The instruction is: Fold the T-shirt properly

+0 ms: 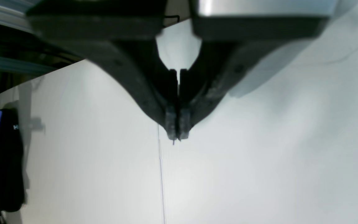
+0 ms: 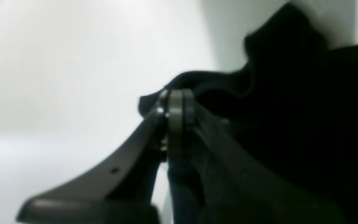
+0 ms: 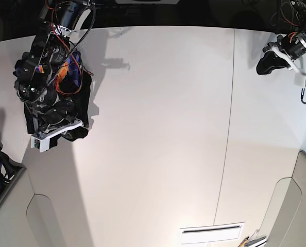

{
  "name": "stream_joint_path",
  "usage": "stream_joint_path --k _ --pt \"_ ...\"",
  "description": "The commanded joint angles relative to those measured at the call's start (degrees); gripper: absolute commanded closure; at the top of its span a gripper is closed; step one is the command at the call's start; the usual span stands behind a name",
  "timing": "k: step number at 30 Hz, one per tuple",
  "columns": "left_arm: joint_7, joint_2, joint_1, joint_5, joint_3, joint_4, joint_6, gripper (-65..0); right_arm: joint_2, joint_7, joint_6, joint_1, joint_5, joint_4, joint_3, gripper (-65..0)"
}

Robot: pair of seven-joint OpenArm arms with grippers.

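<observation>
Showing T-shirt (image 1: 2, 161) print: left wrist and base.

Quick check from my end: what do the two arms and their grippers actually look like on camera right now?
Both grippers have dark grey, tapering fingers. The left gripper shows paler grey pads at its tips and a silver-grey housing above. The right gripper looks blurred, with small round holes along its fingers. In the base view the right arm is black with exposed red and orange wires and a white bracket; the left arm is black with white parts.

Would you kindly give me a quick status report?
Left gripper shut, empty, above white table. Right gripper shut on bunched black cloth T-shirt. Nothing blocking.
</observation>
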Motion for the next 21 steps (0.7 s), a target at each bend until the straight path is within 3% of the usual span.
stream_joint_path --k 1,8,17,19,21 --pt "-0.63 -0.76 -0.11 -1.40 -0.37 0.68 -0.28 0.0 0.96 1.46 -0.07 2.12 0.17 -1.75 -0.37 0.0" --pt "-0.61 -0.76 -0.09 -1.40 -0.37 0.68 -0.28 0.0 3.39 5.27 0.00 11.08 0.20 -18.10 -0.66 0.0" --pt "-1.29 -0.68 -0.13 -1.38 -0.37 0.68 -0.28 0.0 4.92 5.16 2.32 21.42 0.20 -19.45 -0.66 0.0" --pt "-1.42 -0.68 -0.13 -1.40 -0.37 0.68 -0.28 0.0 6.32 3.19 4.11 24.33 0.28 -19.41 -0.66 0.0" --pt "-2.27 -0.76 -0.13 -1.42 -0.39 0.68 -0.28 0.0 7.96 -2.12 6.16 27.17 2.38 -18.88 -0.66 0.0"
